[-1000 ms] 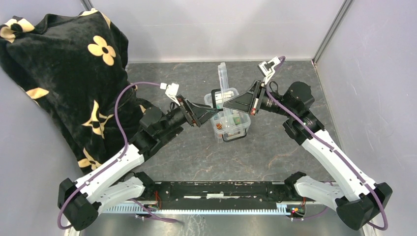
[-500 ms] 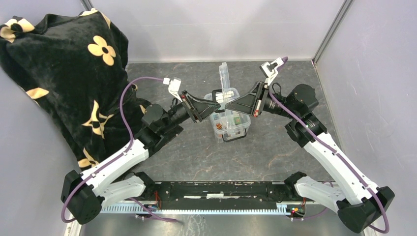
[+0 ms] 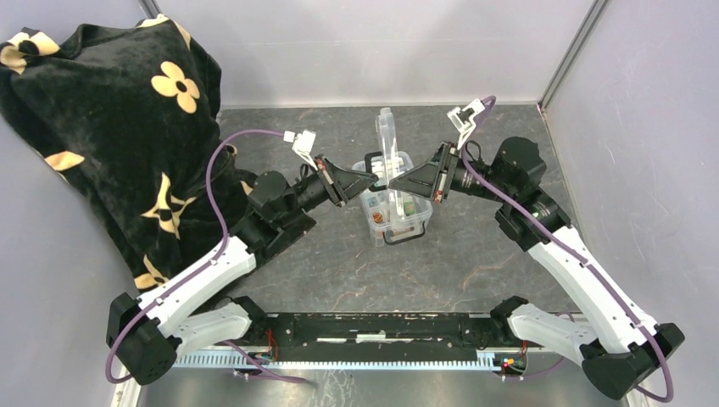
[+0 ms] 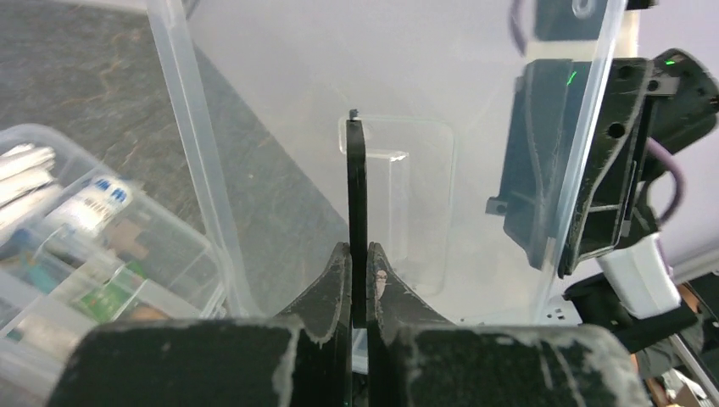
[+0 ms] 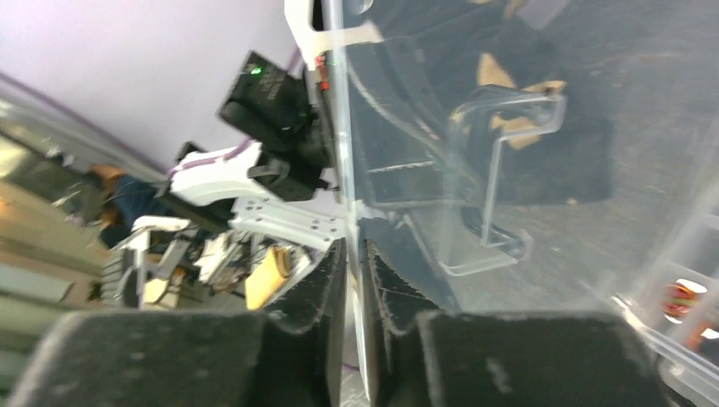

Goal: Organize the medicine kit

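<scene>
1. The medicine kit [image 3: 398, 216], a small clear box, stands at the middle of the table [image 3: 475, 263] with its lid [image 3: 387, 140] raised upright. Packets [image 4: 93, 203] already lie inside.
2. Your left gripper [image 3: 371, 180] meets the lid from the left. In its wrist view the fingers are clenched on a thin black strip [image 4: 357, 195], probably the lid's handle seen edge-on.
3. Your right gripper [image 3: 392, 181] meets the lid from the right. The clear edge runs between its fingers, which stand close on either side. You cannot tell whether they pinch it.
4. The step in hand looks like handling the lid, likely to pass it from the right gripper to the left.
5. Next, carry the lid away to the left of the box. Let the right gripper release while the left keeps the lid steady, so it neither twists nor tips the kit.
</scene>
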